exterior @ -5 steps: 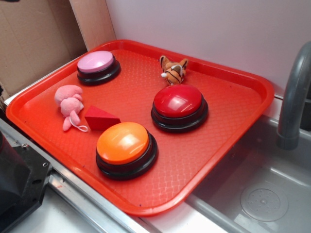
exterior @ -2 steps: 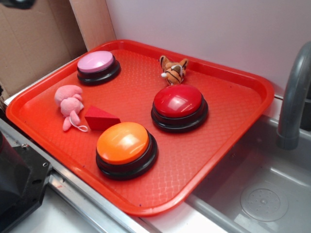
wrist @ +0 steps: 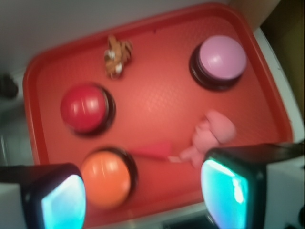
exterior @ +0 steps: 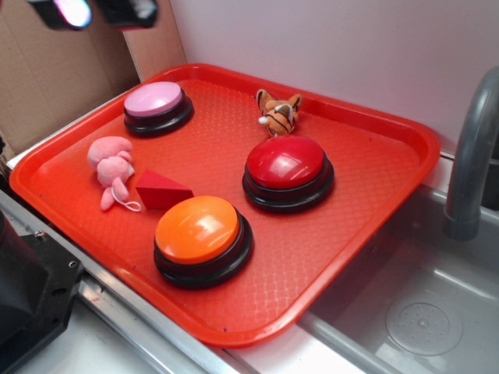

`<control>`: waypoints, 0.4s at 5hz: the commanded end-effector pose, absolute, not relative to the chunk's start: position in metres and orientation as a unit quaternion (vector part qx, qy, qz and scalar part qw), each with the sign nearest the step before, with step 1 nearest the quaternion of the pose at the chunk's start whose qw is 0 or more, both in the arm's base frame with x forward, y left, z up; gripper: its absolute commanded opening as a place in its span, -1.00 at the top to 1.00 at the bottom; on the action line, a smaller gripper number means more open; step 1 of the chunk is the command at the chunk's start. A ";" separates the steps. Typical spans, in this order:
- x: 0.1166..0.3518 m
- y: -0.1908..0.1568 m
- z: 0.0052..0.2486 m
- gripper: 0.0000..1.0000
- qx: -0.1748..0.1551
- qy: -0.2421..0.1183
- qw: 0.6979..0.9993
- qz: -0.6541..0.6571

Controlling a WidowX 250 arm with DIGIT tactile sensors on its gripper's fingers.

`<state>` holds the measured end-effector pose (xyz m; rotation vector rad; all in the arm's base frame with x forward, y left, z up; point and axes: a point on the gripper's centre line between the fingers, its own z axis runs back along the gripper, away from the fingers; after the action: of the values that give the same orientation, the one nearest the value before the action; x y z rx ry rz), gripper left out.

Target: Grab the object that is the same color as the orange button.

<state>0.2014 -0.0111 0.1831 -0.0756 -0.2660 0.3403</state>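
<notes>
A small plush tiger (exterior: 278,113), orange with black stripes, lies at the far side of the red tray (exterior: 374,156); the wrist view shows the tiger (wrist: 116,56) near the tray's top edge. The orange button (exterior: 199,231) on its black base sits at the tray's near side, and the wrist view has that button (wrist: 105,177) low on the left. My gripper (exterior: 97,11) hovers high over the tray's far left corner, well away from the tiger. In the wrist view the gripper (wrist: 143,200) is open, with nothing between its fingers.
On the tray are also a red dome button (exterior: 287,166), a pink flat-topped button (exterior: 156,104), a pink plush toy (exterior: 111,164) and a red wedge block (exterior: 161,189). A grey sink basin (exterior: 425,312) with a faucet (exterior: 472,148) lies right. Cardboard (exterior: 54,78) stands behind left.
My gripper has come into the exterior view at the top left, moving right and down. Nothing on the tray has moved.
</notes>
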 end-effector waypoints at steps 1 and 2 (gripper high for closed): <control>0.265 -0.020 0.137 -1.00 -0.002 -0.185 0.952 0.242; 0.290 -0.021 0.112 -1.00 0.006 -0.180 0.951 0.249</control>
<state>0.2804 -0.0228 0.0922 0.0410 -0.3065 0.5123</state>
